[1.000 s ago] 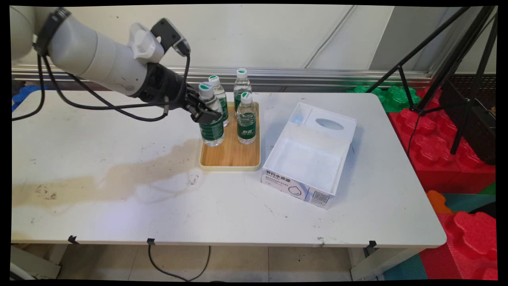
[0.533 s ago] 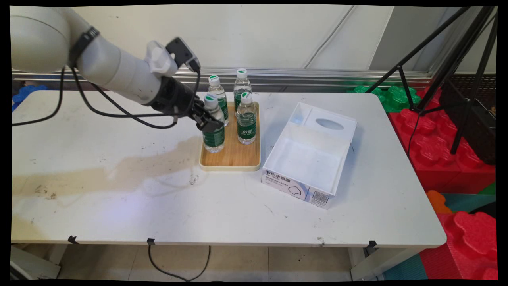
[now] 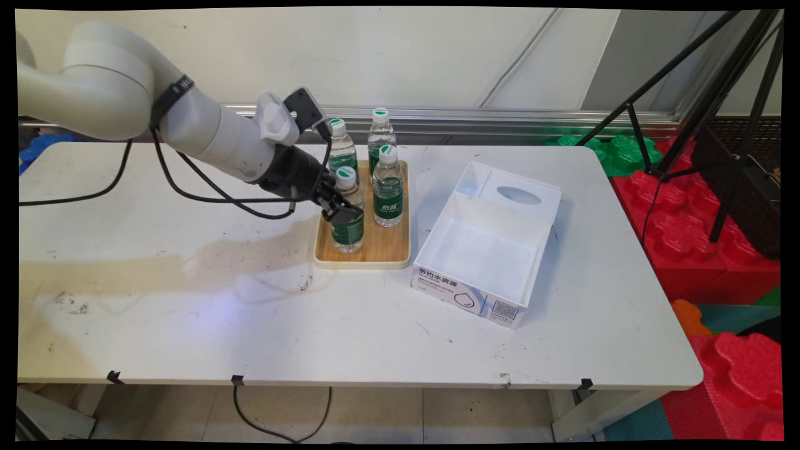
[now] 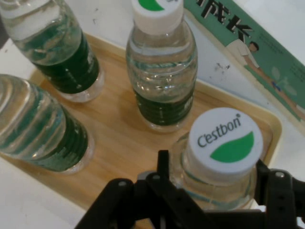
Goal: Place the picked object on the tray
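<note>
Four water bottles standing on a tray, box sitting beside it

The tray is lying mid-table; the gripped bottle is standing at its front left inside the gripper, three bottles are standing behind and right, and the open box is sitting just right of the tray.

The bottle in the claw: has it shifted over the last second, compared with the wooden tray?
Yes. The held water bottle has moved toward the wooden tray's near edge and slightly right, carried by the claw away from the three bottles behind it.
</note>
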{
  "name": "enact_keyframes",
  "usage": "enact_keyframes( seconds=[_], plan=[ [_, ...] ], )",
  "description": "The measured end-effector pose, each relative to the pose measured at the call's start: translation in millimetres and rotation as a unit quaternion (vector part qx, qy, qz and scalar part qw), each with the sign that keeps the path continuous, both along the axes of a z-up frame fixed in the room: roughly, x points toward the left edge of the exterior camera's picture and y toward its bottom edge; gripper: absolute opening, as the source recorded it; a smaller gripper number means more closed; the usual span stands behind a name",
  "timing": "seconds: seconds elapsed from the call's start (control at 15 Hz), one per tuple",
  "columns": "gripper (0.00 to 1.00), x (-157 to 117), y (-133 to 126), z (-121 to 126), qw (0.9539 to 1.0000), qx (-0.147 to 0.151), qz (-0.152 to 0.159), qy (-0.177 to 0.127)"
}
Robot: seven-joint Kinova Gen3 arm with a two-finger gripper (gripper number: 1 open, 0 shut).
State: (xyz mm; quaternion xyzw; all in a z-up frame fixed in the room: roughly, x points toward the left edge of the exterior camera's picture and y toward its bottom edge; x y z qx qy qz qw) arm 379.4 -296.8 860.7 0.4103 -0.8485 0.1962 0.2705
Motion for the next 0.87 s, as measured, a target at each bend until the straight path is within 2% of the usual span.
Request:
enact_keyframes(
  seconds=[0.6, 0.67, 0.87],
  plan=[
    [0.00, 2, -2, -16, 0.9998, -0.004, -0.018, 0.000],
    [1.00, 3, -1, -17, 0.9998, -0.004, -0.020, 0.000],
    [1.00, 4, 1, -18, 0.9996, -0.007, -0.026, -0.001]
  ],
)
